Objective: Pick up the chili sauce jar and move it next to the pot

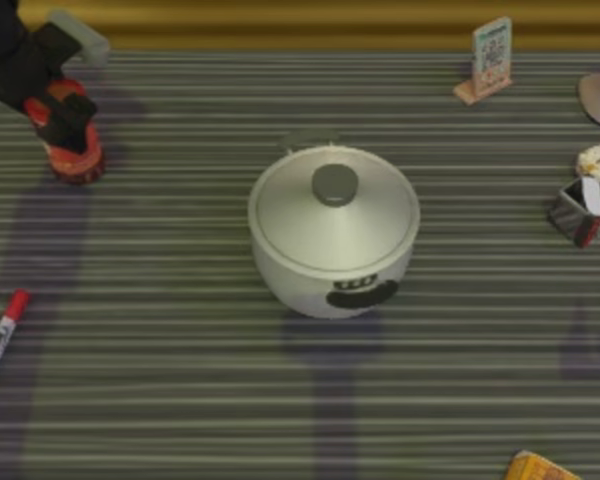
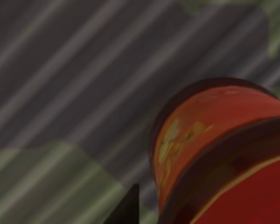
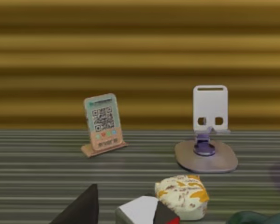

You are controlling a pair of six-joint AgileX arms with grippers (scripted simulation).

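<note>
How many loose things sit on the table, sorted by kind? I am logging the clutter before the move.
Jars: 1, the chili sauce jar under the left gripper
Pots: 1, the pot
Marker pens: 1
QR code signs: 1
Phone stands: 1
Speckled round items: 1
Small boxes: 1
Orange items at the near edge: 1
Total: 8

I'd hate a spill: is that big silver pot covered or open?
Covered. The pot wears its domed lid, seated level on the rim, grey knob on top.
</note>
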